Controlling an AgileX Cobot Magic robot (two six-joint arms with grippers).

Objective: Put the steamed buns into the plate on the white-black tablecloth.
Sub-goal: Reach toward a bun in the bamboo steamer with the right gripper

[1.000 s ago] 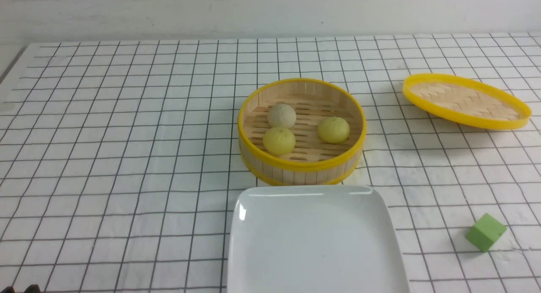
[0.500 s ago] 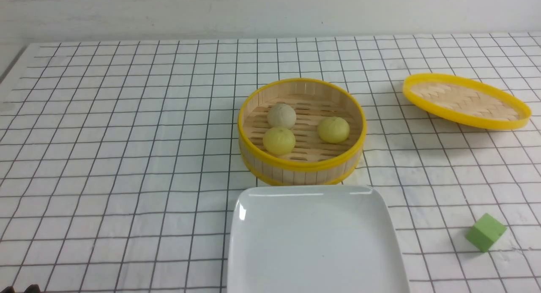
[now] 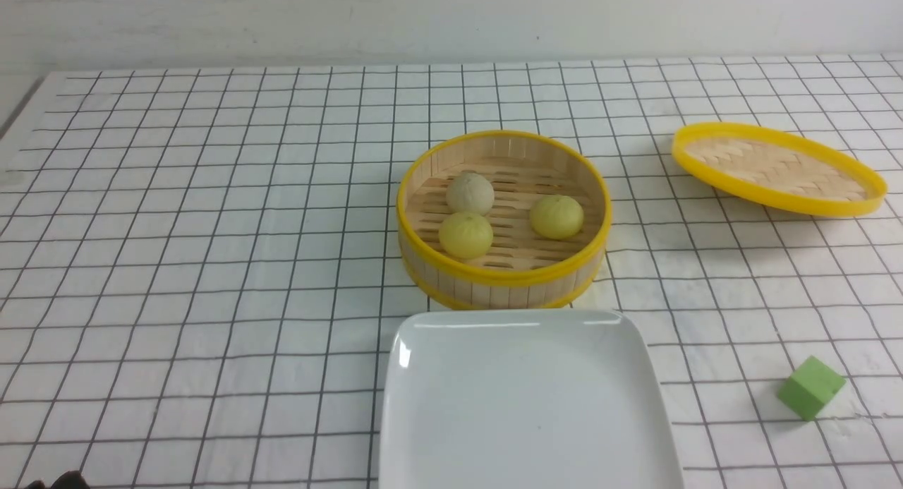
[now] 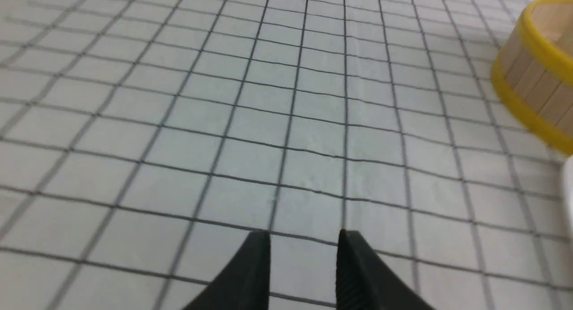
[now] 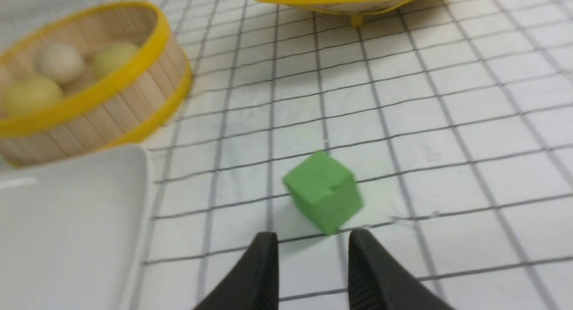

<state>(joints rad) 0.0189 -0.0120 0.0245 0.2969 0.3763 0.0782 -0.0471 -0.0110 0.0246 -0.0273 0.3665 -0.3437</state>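
Three steamed buns lie in the round yellow-rimmed steamer basket: a beige-grey bun, a yellow-green bun and a second yellow-green bun. They also show in the right wrist view. The white square plate sits empty just in front of the basket on the white-black tablecloth. My left gripper is open and empty over bare cloth, left of the basket. My right gripper is open and empty, just short of the green cube.
The flat yellow-rimmed woven lid lies at the back right. The green cube sits right of the plate. The tablecloth's left edge shows at the far left. A dark bit of the left arm shows at the bottom left corner.
The dark bit of the left arm at the bottom left corner has crept slightly right and up. Buns, basket, plate, lid and cube have not moved.
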